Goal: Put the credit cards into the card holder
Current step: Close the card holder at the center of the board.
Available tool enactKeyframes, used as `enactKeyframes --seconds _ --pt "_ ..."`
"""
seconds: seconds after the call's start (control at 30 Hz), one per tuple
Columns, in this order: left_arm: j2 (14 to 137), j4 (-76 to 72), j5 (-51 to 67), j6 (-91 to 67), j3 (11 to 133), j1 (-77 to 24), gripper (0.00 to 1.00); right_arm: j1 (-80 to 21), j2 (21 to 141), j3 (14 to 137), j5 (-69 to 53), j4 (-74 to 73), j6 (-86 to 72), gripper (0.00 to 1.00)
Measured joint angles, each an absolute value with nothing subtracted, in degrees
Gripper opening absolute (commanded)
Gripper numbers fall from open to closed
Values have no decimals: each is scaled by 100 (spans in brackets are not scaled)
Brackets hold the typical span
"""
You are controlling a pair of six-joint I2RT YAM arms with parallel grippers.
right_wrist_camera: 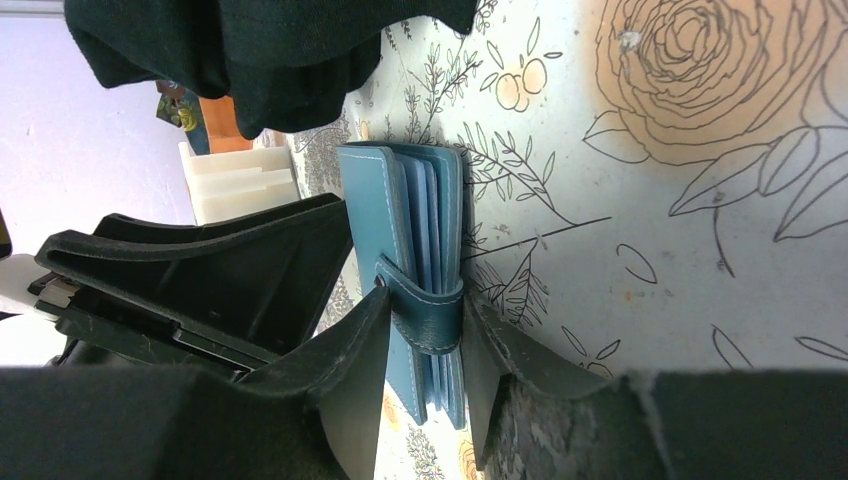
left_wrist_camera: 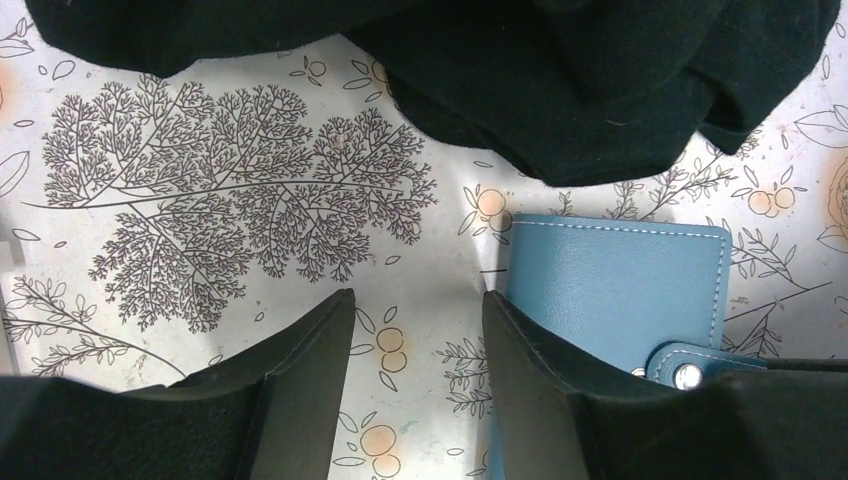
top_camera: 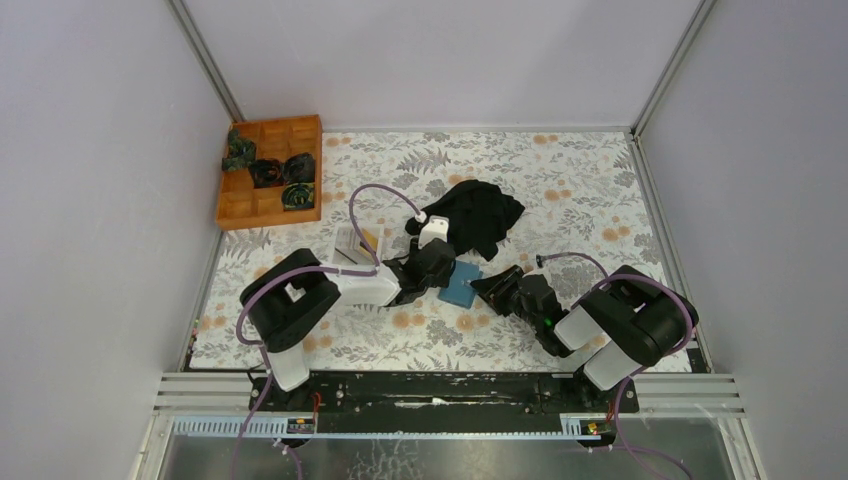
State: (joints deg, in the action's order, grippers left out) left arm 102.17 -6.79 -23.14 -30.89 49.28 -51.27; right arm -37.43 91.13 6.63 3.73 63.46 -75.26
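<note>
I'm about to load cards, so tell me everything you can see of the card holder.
The card holder is a teal-blue, leather-look wallet with pale stitching. It is closed, its strap snapped round lighter blue inner leaves. It rests on the floral table cover near the black cloth. The right gripper straddles it at the strap, part open, fingers at both faces. The open left gripper hovers at its edge.

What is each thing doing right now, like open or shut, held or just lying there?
card holder: closed, strap wrapped round its edge, between the right gripper's fingers.
right gripper: part open, around the card holder at the strap.
left gripper: open, empty, beside the card holder.
black cloth: crumpled in a heap behind the card holder.
wooden tray: dark bundles in some compartments, others bare.
</note>
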Motion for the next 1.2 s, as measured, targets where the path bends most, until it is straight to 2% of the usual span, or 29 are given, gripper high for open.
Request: enactKeyframes --seconds 0.7,1.2 --pt "10394 -360 -2399 -2906 5240 -5332 55 -3743 9076 676 353 6300 -7487 43" --pt "10407 -329 -2473 -3089 5258 -5437 55 -3743 7553 666 722 4416 -6936 49"
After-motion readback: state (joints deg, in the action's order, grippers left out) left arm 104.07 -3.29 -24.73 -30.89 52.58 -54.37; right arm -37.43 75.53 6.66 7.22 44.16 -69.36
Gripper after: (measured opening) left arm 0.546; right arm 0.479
